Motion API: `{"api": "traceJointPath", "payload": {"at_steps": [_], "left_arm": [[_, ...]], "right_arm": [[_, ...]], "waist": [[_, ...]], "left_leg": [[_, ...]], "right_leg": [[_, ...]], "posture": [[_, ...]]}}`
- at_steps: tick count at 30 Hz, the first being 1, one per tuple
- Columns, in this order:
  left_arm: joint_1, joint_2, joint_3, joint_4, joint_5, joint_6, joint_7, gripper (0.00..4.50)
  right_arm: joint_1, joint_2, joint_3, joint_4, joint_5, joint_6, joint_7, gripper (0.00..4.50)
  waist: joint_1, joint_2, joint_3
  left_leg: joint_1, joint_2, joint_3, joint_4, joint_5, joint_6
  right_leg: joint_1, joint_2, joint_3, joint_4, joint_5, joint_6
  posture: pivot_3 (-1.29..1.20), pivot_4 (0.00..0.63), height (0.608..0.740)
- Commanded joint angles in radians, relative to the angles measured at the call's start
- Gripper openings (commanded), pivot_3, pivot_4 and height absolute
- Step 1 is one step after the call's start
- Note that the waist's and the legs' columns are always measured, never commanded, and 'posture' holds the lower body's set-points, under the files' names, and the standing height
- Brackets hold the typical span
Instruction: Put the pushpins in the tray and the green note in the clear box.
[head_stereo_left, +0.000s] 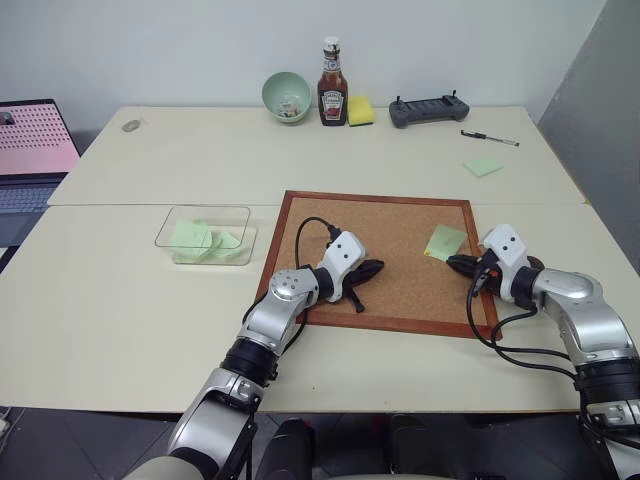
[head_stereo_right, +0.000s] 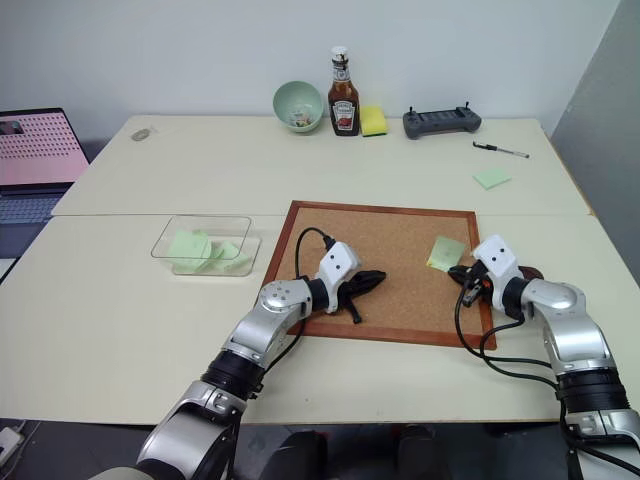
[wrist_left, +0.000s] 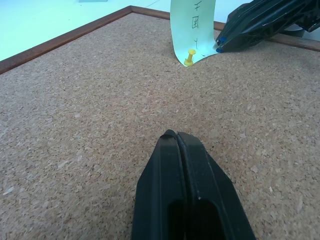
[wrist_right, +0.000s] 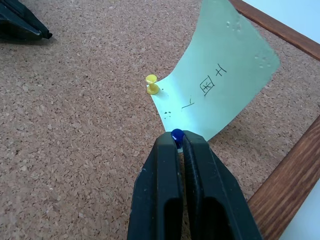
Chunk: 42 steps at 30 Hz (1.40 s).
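Pins first, and we are mid-job: our right gripper (wrist_right: 177, 137) is clamped on a blue pushpin (wrist_right: 176, 134) at the green note's (wrist_right: 220, 85) lower corner, while a yellow pushpin (wrist_right: 151, 84) stands in the corkboard (head_stereo_left: 390, 240) at its other corner. Our left gripper (wrist_left: 177, 137) rests closed and empty on the cork. Several green notes already lie in the clear box (head_stereo_left: 205, 235). The handwriting on the note is partly legible; the ketchup bottle's (head_stereo_left: 332, 85) label is too small to read.

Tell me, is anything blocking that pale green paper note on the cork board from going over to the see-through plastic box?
Yes: a yellow pushpin still pins the pale green paper note to the cork board. The right gripper is shut on a blue pushpin at the note's edge. The table towards the clear plastic box looks open.
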<state>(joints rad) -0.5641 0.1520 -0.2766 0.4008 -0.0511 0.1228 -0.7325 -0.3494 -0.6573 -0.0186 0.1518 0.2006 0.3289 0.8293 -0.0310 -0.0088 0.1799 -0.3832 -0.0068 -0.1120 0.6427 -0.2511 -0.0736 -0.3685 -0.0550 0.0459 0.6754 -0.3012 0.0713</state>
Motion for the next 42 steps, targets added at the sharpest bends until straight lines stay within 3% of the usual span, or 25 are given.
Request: {"api": "traceJointPath", "payload": {"at_steps": [1, 11, 19, 23, 30, 42], "left_arm": [[0.020, 0.003, -0.014, 0.041, 0.029, 0.013, 0.010, 0.00], [0.015, 0.002, -0.019, 0.051, 0.042, 0.007, 0.016, 0.00], [0.018, 0.003, -0.020, 0.056, 0.044, 0.004, 0.014, 0.00], [0.013, -0.001, -0.023, 0.066, 0.046, -0.001, 0.010, 0.00], [0.003, -0.006, -0.027, 0.072, 0.050, -0.012, 0.005, 0.00], [0.012, 0.001, -0.027, 0.059, 0.051, -0.008, 0.012, 0.00]], "right_arm": [[-0.010, -0.012, -0.070, -0.085, 0.060, 0.011, 0.006, 0.02], [0.052, -0.044, -0.149, -0.233, 0.134, 0.088, 0.003, 0.02], [0.195, -0.187, -0.280, -0.253, 0.080, 0.073, -0.011, 0.02], [0.253, -0.260, -0.269, -0.208, -0.009, -0.003, -0.021, 0.02], [0.244, -0.288, -0.191, -0.127, -0.106, -0.097, -0.024, 0.02], [0.202, -0.293, -0.141, -0.030, -0.145, -0.161, -0.014, 2.68]], "waist": [[0.000, 0.000, 0.000], [0.001, 0.000, 0.000], [0.002, 0.000, 0.000], [0.002, 0.000, 0.000], [0.002, 0.000, 0.000], [0.003, 0.000, 0.000]], "left_leg": [[0.000, 0.000, 0.000, 0.000, 0.000, 0.000], [0.000, 0.000, 0.000, 0.000, 0.000, 0.000], [0.000, 0.000, 0.000, 0.000, 0.000, 0.000], [0.000, 0.000, 0.000, 0.000, 0.000, 0.000], [0.001, 0.000, 0.001, 0.000, 0.000, 0.000], [0.000, 0.000, 0.000, 0.000, 0.000, 0.000]], "right_leg": [[0.000, 0.000, 0.000, 0.000, 0.000, 0.000], [0.000, 0.000, 0.000, 0.000, 0.000, 0.000], [0.000, 0.000, 0.000, -0.001, 0.000, 0.000], [0.001, 0.000, 0.000, -0.001, 0.000, 0.001], [0.001, 0.000, 0.000, -0.001, -0.001, 0.002], [0.001, 0.000, 0.000, -0.002, 0.000, 0.001]], "posture": [[0.00, 0.150, 0.740], [0.00, 0.150, 0.740], [0.00, 0.150, 0.740], [0.00, 0.150, 0.740], [0.00, 0.150, 0.740], [0.00, 0.150, 0.740]]}}
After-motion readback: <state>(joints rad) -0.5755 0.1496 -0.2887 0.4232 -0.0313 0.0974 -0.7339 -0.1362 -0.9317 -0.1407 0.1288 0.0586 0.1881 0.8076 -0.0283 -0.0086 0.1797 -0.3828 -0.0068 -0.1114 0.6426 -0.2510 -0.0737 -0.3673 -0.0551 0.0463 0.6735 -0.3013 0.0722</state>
